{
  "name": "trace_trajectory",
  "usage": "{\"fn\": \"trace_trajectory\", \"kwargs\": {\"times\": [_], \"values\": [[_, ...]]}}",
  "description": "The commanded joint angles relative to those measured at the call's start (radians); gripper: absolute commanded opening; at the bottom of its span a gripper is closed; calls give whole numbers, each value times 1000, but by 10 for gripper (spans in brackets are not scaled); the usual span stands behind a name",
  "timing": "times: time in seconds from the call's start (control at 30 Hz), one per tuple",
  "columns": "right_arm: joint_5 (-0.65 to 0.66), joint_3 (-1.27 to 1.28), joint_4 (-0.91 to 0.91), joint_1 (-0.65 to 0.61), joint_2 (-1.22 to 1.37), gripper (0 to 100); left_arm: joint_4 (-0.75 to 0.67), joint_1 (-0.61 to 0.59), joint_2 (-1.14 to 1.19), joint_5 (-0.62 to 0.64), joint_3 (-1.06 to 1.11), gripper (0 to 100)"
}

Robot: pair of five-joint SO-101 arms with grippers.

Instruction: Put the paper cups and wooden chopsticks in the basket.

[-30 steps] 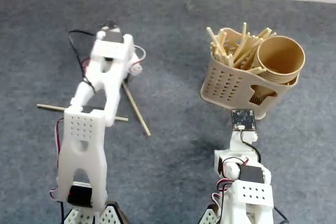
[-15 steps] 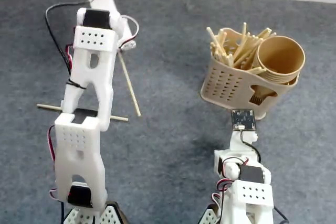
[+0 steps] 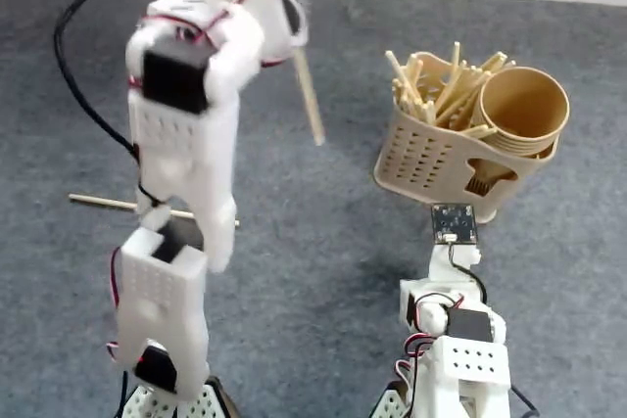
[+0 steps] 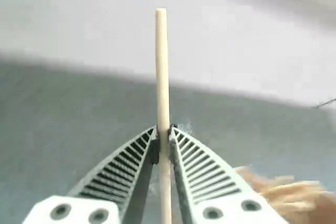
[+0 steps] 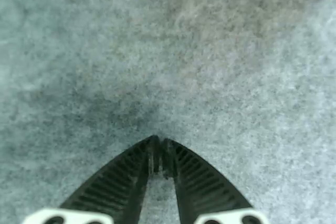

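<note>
Chopstick: a plain, pale, straight wooden stick with a blunt cut end; the left gripper has its fingers closed on it partway along, so one end stands out beyond the tips; in the high view it hangs slanted in the air above the carpet, near the basket but apart from it; the basket, beige with slotted walls, holds a bundle of sticks and stacked brown cups; a second chopstick lies flat on the carpet, partly under the left arm; the right gripper is closed on nothing, low over the carpet just short of the basket; a second ago the held chopstick lay on the carpet with the left arm bent low over it; since then the arm has risen and swung towards the basket, lifting the stick clear; the second chopstick, basket and right arm have not moved
</note>
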Motion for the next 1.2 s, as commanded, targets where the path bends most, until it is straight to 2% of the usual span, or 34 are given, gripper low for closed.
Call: {"fn": "trace_trajectory", "kwargs": {"times": [0.0,0.27,0.53,0.73,0.93,1.17], "values": [[12,2,-22,5,1,41,-166,127,-68,-5,-114,7],[12,2,-22,5,1,41,-488,274,-58,-17,-105,7],[12,2,-22,5,1,41,-624,426,44,-336,-113,6],[12,2,-22,22,1,41,-750,423,176,-391,-113,6],[12,1,-22,35,1,41,-776,415,239,-391,-113,6],[12,1,-22,35,1,41,-695,414,272,-391,-113,5]]}}
